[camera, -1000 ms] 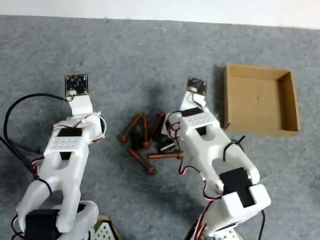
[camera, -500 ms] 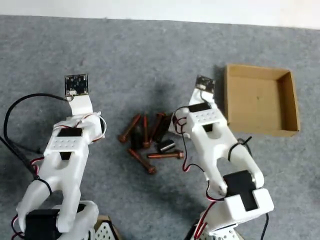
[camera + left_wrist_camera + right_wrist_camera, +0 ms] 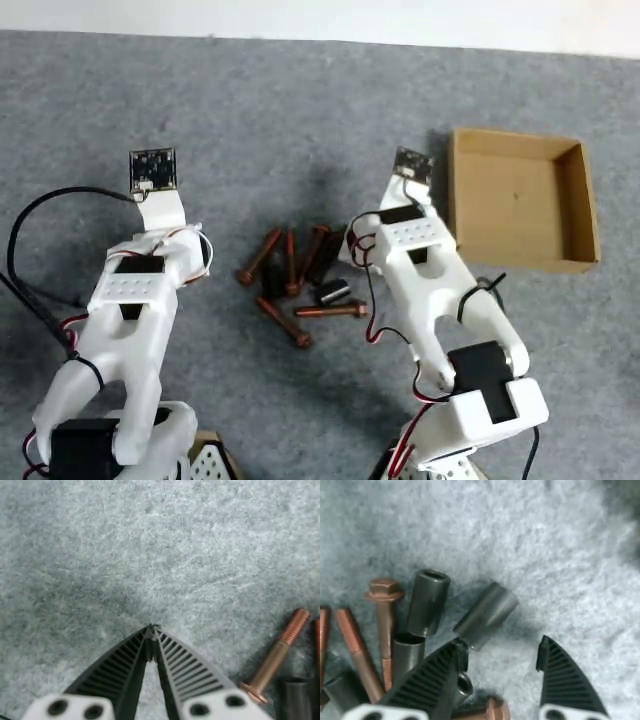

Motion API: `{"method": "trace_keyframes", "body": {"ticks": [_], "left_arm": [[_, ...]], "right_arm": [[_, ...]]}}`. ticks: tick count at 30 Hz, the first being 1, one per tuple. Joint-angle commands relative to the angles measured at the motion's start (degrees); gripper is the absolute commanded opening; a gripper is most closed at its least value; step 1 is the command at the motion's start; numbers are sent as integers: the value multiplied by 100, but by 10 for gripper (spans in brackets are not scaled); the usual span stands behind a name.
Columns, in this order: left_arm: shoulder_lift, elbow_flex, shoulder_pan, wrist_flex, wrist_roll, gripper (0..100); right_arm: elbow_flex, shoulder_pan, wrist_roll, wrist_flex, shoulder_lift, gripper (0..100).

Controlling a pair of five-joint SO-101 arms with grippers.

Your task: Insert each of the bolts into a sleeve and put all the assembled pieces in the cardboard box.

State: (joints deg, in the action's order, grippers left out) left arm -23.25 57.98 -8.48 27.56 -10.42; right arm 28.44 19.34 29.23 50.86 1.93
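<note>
Overhead, the left arm (image 3: 130,300) stretches up the surface (image 3: 300,90) on the far side of the heap (image 3: 295,280) from the cardboard box (image 3: 515,200), well apart from the box. The right arm (image 3: 430,290) reaches up between heap and box, its wrist just beside the heap's box-side edge. From this height each arm's fingers sit hidden beneath its wrist and camera board, and the copper bolts and dark sleeves lie so tangled that the sleeves are hard to count

Up close, the left end effector (image 3: 151,627) is closed, its ribbed tips meeting with nothing between them, over bare grey surface. A bolt (image 3: 275,657) lies tilted off to one side, near but not touching, and a sleeve (image 3: 295,700) next to it is cut off by the frame edge

The right end effector (image 3: 500,642) is spread wide and empty. A tilted sleeve (image 3: 487,615) lies with its near end right at one fingertip (image 3: 455,647); whether they touch I cannot tell. The other fingertip (image 3: 545,647) stands clear over bare surface. Further sleeves and a hex-headed bolt (image 3: 384,610) lie just beyond the first finger, partly covered by it
</note>
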Motion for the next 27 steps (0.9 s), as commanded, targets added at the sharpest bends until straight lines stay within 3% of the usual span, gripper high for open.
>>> {"method": "trace_keyframes", "body": {"ticks": [1,11,23,27], "left_arm": [[-40,-136,-48,-105,-26,6],[-40,-136,-22,-105,-35,6],[-40,-154,40,-105,-18,6],[-40,-154,40,-105,-18,6]], "right_arm": [[-127,-57,44,-75,-277,210],[-163,-57,26,233,-286,210],[-163,171,53,-426,-224,210],[-163,145,545,-435,-224,210]]}}
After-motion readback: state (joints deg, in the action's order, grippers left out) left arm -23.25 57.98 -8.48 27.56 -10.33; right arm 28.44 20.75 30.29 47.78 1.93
